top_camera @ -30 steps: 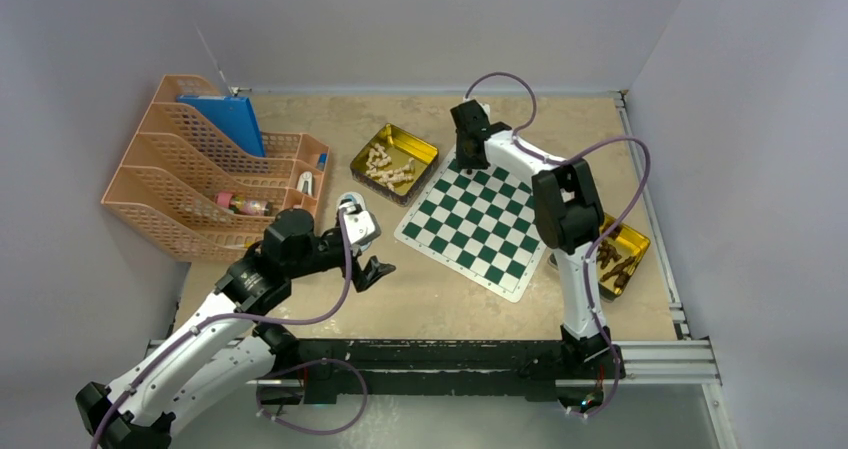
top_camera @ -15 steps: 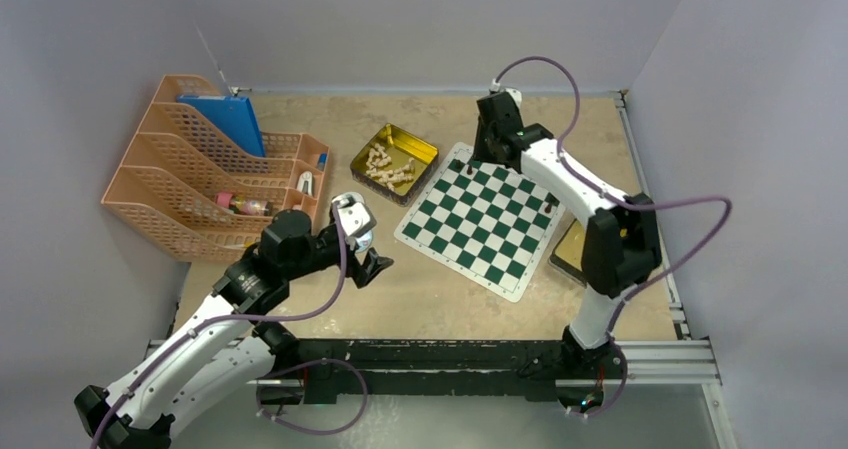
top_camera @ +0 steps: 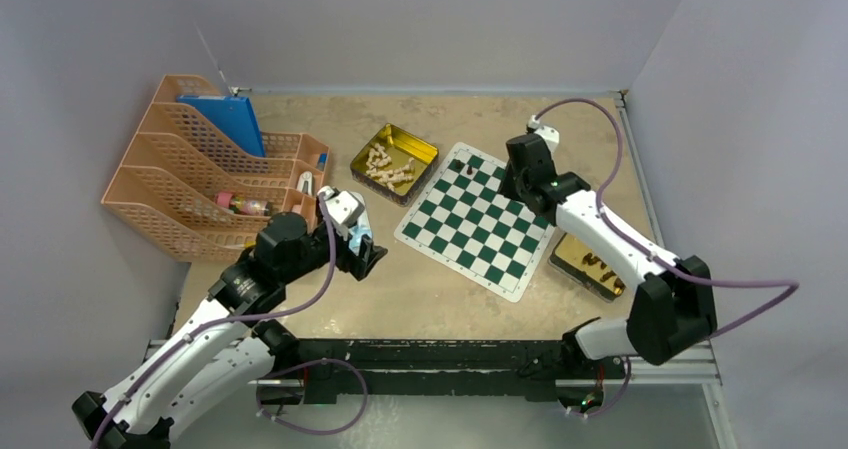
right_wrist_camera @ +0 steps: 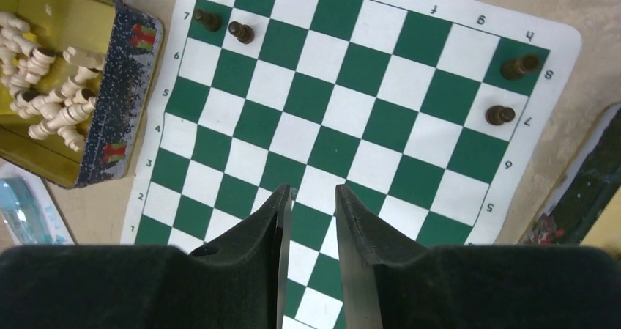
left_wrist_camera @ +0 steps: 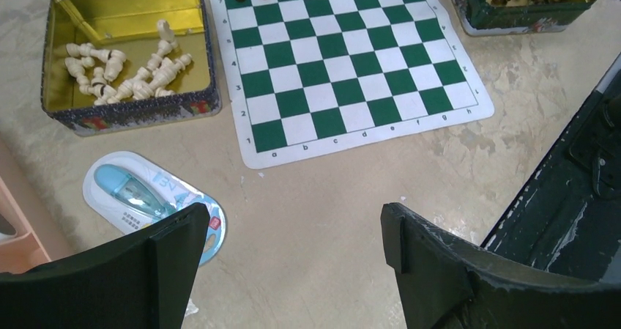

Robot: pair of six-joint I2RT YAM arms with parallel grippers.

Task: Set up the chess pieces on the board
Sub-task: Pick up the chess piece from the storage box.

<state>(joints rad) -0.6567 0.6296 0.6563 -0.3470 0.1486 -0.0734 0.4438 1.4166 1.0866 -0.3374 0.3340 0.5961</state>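
Fingers (right_wrist_camera: 256, 248) of right gripper (right_wrist_camera: 313, 193) gape; wrist view shows four pieces (right_wrist_camera: 500, 114), overhead two.

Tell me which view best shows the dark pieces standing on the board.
Right wrist: all four dark pieces stand clear on the board. Left wrist crops them at its top edge; top external shows two specks.
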